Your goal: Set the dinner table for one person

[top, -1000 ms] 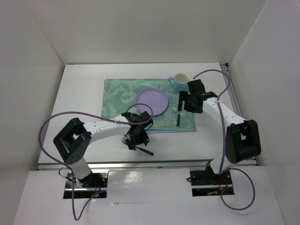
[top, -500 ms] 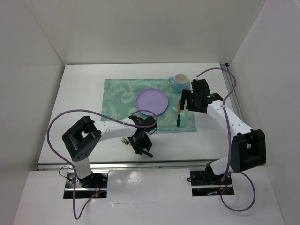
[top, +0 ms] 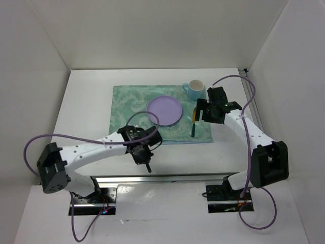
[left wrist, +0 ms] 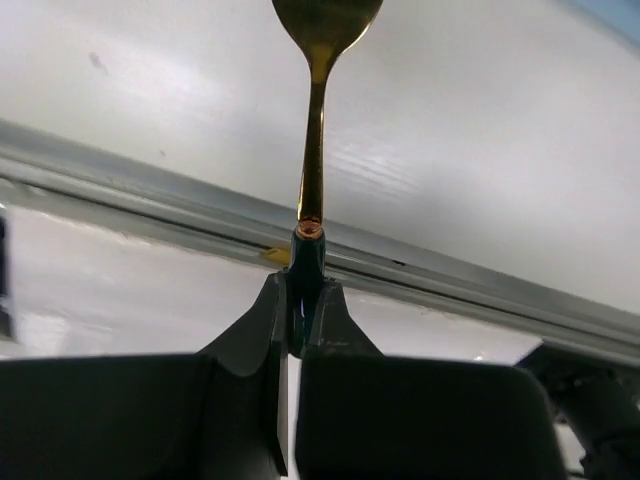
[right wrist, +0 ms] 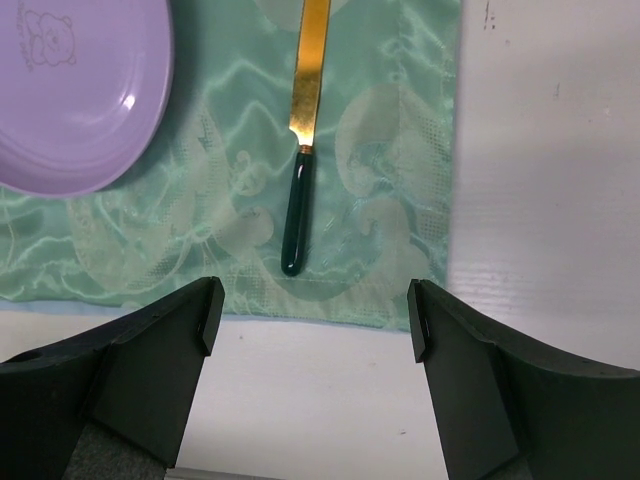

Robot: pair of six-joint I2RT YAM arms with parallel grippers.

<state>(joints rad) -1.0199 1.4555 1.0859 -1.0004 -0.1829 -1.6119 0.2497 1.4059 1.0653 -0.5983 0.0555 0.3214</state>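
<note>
Above the near edge of the dinner table [top: 86, 112], a utensil [left wrist: 313, 150] is pinched at its handle tip by the left gripper [left wrist: 303, 290], so slippage is risked; the right gripper [right wrist: 315, 310] is spread.

White box enclosure: plain matte back wall [top: 152, 30] across the top of the frame, left wall [top: 25, 76] and right wall [top: 299, 76] angling in at the sides. White matte counter [top: 86, 101] fills the middle, with a grey metal rail [top: 177, 177] along its near edge. Below that, a white ledge [top: 167, 208] across the bottom of the frame. Light is even and diffuse, shadows soft, mild glare on the ledge.
</note>
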